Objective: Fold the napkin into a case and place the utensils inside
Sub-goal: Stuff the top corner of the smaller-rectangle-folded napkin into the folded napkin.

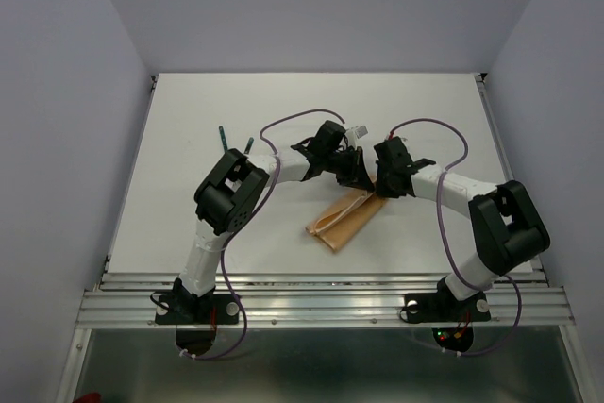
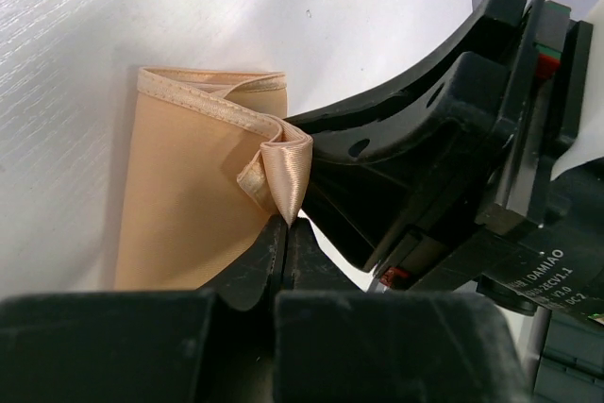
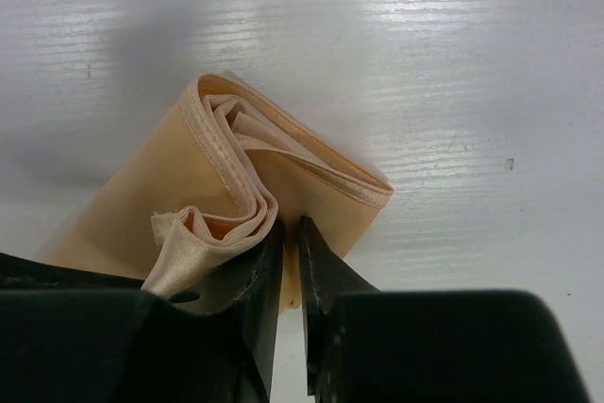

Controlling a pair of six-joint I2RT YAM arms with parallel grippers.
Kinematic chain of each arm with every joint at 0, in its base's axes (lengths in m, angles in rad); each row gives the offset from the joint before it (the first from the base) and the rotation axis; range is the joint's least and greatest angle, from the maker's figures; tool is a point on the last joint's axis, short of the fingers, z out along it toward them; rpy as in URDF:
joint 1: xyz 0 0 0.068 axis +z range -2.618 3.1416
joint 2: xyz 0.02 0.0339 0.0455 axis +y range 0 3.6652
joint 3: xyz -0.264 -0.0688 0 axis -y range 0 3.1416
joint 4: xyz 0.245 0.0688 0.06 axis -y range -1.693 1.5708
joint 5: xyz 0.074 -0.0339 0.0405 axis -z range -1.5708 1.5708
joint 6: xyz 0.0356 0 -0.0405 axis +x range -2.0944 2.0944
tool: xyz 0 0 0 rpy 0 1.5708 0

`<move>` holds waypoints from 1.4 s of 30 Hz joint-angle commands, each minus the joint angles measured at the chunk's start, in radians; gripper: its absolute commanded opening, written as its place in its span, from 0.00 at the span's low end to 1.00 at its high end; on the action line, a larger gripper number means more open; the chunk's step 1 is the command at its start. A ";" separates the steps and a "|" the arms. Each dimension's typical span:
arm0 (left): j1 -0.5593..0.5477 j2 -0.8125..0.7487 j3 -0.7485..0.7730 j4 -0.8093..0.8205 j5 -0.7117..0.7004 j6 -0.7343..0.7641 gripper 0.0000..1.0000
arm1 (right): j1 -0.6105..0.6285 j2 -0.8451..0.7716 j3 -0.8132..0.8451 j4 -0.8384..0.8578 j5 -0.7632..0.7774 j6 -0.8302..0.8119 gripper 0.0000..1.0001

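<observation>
The peach-tan napkin (image 1: pixel 344 219) lies folded into a narrow oblong case on the white table, its open end toward the arms' far side. My left gripper (image 2: pixel 286 222) is shut on a small pinched fold of the top layer (image 2: pixel 283 172) at the case's mouth. My right gripper (image 3: pixel 291 228) stands at the same end with its jaws a narrow slit apart. Its left finger (image 3: pixel 264 261) presses against the bunched layers (image 3: pixel 222 219), and flat cloth shows through the slit. Both grippers meet over the napkin's far end (image 1: pixel 363 179). Two dark green utensil handles (image 1: pixel 223 133) poke out behind the left arm.
The right gripper's black body (image 2: pixel 453 158) fills the right of the left wrist view, close beside the left fingers. A purple cable loops over each arm (image 1: pixel 293 120). The table's metal front rail (image 1: pixel 321 292) runs along the near edge.
</observation>
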 commanded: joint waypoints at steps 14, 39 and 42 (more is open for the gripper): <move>-0.005 -0.054 -0.010 0.031 -0.002 -0.029 0.00 | -0.002 -0.117 -0.035 0.059 0.113 0.132 0.01; -0.046 0.047 0.186 -0.319 -0.100 0.146 0.00 | -0.002 -0.103 -0.052 0.084 0.057 0.207 0.01; -0.052 0.059 0.208 -0.373 -0.138 0.178 0.00 | -0.002 -0.102 -0.047 0.085 0.048 0.209 0.01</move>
